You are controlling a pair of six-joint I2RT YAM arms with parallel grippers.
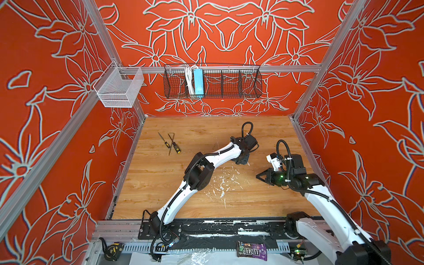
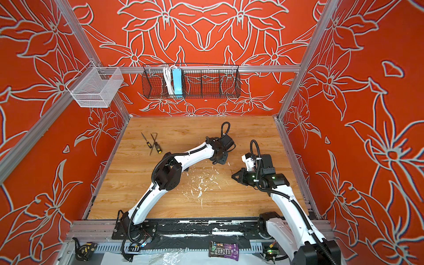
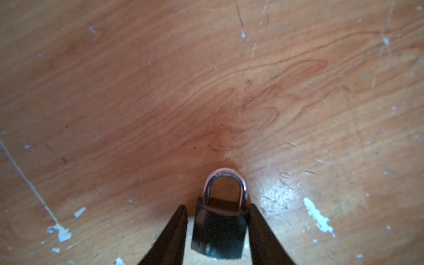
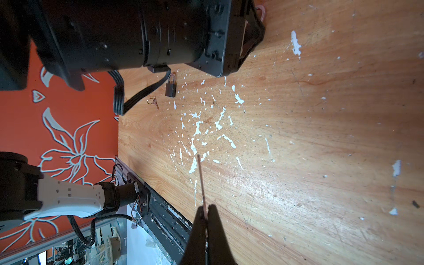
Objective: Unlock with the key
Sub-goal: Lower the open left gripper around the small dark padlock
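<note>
Dark padlock [image 3: 219,231], orange floral walls [image 1: 46,91], wood-grain table [image 1: 183,128].

The only legible writing is the brand "m&m's", in big white letters on a purple and brown sweet packet [image 1: 252,251], seen in both top views [image 2: 223,251]. The packet lies off the counter [image 1: 174,183], below its front edge and toward the right front corner, across a slotted grey strip [image 1: 206,247]. From these views the lettering is upside down. Smaller print on the same wrapper is too fine to read. In the left wrist view, the padlock [image 3: 219,229] has faint marks on its shackle, too blurred to make out.
</note>
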